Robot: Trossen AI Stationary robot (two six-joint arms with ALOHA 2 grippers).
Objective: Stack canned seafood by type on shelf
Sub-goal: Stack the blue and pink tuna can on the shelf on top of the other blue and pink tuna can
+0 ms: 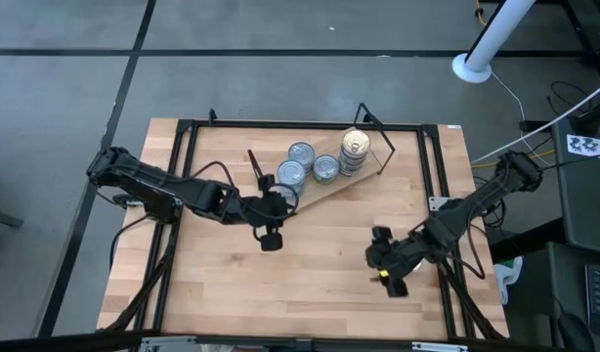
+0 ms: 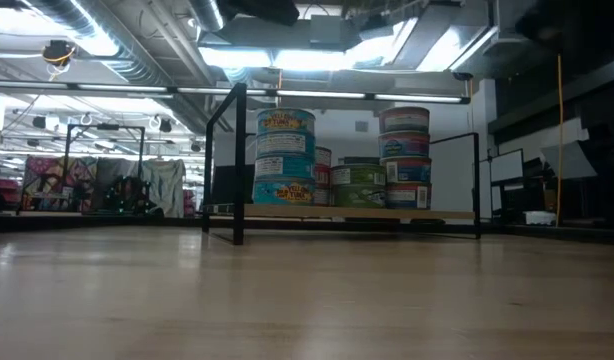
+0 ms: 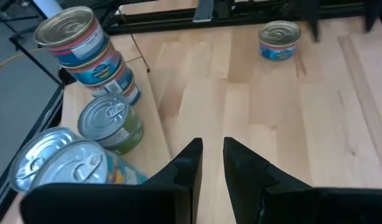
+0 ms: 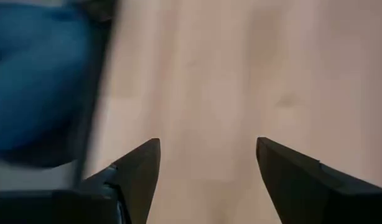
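Shows the left gripper (image 3: 209,157) nearly pressed together, with only a narrow slit between its dark, wedge-shaped fingers (image 3: 188,163) and nothing pinched there. Hangs above bare tabletop (image 3: 284,124) of pale wooden strips, just off the near edge of the shelf (image 3: 155,134), a lighter, smooth plank on thin black wire legs. Places the canned seafood (image 1: 325,168) on that shelf, close beside and ahead of these fingertips. Finds nearest them two short round tins with blue labels (image 3: 73,168) and dull silvery pull-ring lids. Finds a green-labelled tin (image 3: 110,122) just past those, and beyond it a stack of tins (image 3: 91,56) with red-and-blue paper bands and a ribbed metal top. Picks out one more blue-labelled tin (image 3: 279,41) alone on the table, well apart from the left gripper and across the boards from it.

Shows the right gripper (image 4: 208,155) spread wide, matte black tapered fingers (image 4: 138,165) apart over wood grain, gripping nothing. Catches a blurred blue shape (image 4: 35,81) off to one side of it; cannot tell what. Sets this gripper (image 1: 390,279) well away from the shelf (image 1: 378,161).

From table height, presents two tall stacks (image 2: 284,160) of glossy printed tins on the plank (image 2: 447,213), with lower green tins (image 2: 359,186) between.
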